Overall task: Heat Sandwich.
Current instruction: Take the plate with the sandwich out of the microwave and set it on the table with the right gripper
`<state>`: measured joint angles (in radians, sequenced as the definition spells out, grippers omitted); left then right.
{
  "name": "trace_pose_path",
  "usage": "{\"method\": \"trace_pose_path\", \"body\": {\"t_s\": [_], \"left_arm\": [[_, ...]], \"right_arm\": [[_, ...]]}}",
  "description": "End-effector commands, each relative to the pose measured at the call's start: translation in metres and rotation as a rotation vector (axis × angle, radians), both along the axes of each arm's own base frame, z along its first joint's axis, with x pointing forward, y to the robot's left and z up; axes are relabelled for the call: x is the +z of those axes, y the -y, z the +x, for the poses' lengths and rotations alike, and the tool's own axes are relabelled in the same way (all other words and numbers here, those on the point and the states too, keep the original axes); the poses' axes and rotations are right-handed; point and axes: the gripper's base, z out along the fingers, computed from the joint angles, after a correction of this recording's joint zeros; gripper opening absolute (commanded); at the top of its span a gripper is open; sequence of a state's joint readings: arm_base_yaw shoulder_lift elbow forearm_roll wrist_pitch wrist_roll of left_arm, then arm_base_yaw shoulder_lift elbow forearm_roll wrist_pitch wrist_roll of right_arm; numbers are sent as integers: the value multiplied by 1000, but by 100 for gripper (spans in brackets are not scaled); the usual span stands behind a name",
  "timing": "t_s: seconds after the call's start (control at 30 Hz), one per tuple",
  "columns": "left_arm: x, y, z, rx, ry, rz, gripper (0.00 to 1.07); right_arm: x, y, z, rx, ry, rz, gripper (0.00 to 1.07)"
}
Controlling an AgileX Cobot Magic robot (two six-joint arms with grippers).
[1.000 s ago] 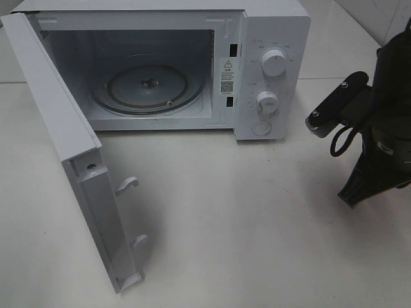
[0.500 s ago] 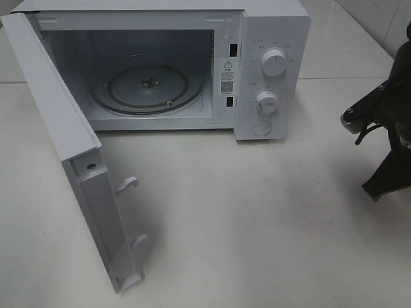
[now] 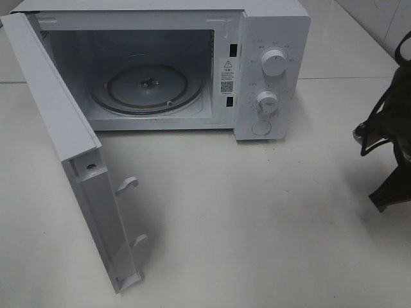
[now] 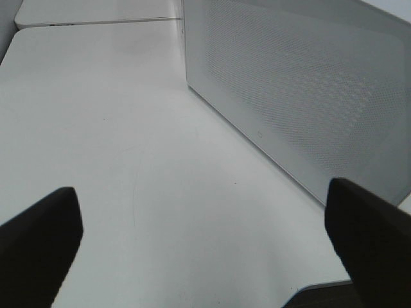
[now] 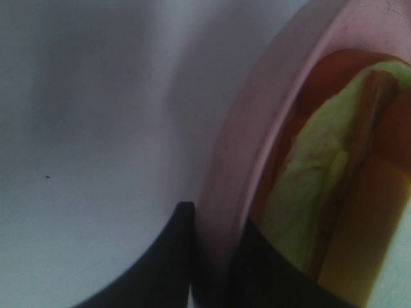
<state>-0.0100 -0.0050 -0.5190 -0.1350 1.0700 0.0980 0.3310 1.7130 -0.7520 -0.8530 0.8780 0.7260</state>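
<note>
In the right wrist view the sandwich (image 5: 314, 186) shows green lettuce and orange-red filling, lying on a round pink plate (image 5: 257, 115). My right gripper (image 5: 215, 218) is shut on the plate's rim, with one dark finger outside it and one inside. In the exterior high view only part of the right arm (image 3: 393, 141) shows, at the right edge; the plate and sandwich are out of that view. My left gripper (image 4: 199, 192) is wide open and holds nothing, low over the table beside the outer face of the microwave door (image 4: 302, 90).
The white microwave (image 3: 273, 38) stands at the back of the table with its door (image 3: 70, 147) swung out to the front left. Its glass turntable (image 3: 146, 88) is bare. Two knobs (image 3: 274, 63) and a button sit on its right panel.
The right arm has moved right, toward the edge of the exterior view, and less of it shows. The microwave and its door have not moved.
</note>
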Motion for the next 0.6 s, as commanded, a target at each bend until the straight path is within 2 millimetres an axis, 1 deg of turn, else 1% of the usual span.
{"method": "trace_pose_path", "body": {"t_s": [0.03,0.07,0.1,0.13,0.27,0.47,0.6], "left_arm": [[0,1,-3,1,13,-8,98],[0,1,-3,1,13,-8,98],[0,1,-3,1,13,-8,98],[0,1,-3,1,13,-8,98],[0,1,-3,1,13,-8,98],[0,1,-3,1,13,-8,98],[0,1,-3,1,13,-8,98]], "right_arm": [[-9,4,0,1,0,-34,0],[-12,4,-1,0,0,-33,0],[-19,5,-3,-3,-13,-36,0],[-19,5,-3,-3,-13,-36,0],[-36,4,-5,12,-57,-26,0],[-44,4,-5,-1,-63,-28,1],[-46,3,-5,0,-64,-22,5]]}}
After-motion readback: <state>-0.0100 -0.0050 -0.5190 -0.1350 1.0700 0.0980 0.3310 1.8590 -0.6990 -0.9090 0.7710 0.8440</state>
